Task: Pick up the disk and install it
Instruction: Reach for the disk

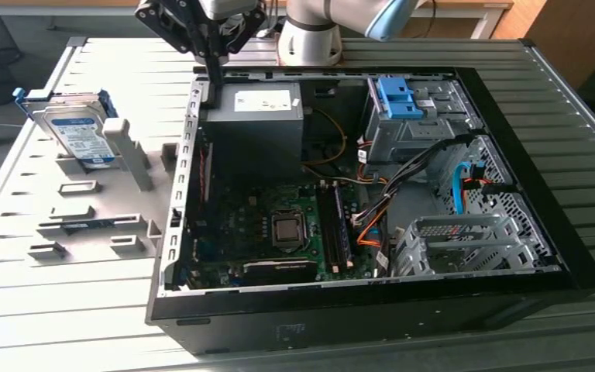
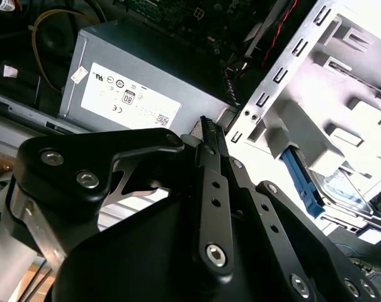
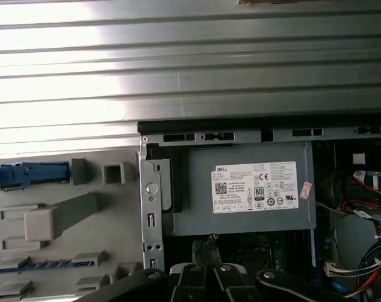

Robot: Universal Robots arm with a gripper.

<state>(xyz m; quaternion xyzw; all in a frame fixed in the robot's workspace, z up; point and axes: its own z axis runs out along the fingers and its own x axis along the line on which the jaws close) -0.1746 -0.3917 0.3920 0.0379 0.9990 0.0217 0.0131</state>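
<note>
The disk (image 1: 73,133), silver-grey with a blue-and-white label and blue rails, leans upright in a grey holder plate (image 1: 80,213) at the exterior view's left, beside the open computer case (image 1: 545,201). In the second wrist view the disk (image 2: 346,189) shows past the case wall; in the first wrist view its blue rail (image 3: 29,174) shows edge-on. My gripper (image 1: 211,94) hangs over the case's far corner, next to the power-supply box (image 1: 256,108). The black fingers are shut together in both wrist views (image 2: 206,124) (image 3: 207,241), with nothing held. The disk lies well apart from them.
The case lies open on a slatted metal table (image 1: 49,310), showing the motherboard (image 1: 276,225), cables and a metal drive cage (image 1: 452,244). A blue bracket (image 1: 399,97) sits atop another cage at the far side. The arm's base (image 1: 308,39) stands behind the case.
</note>
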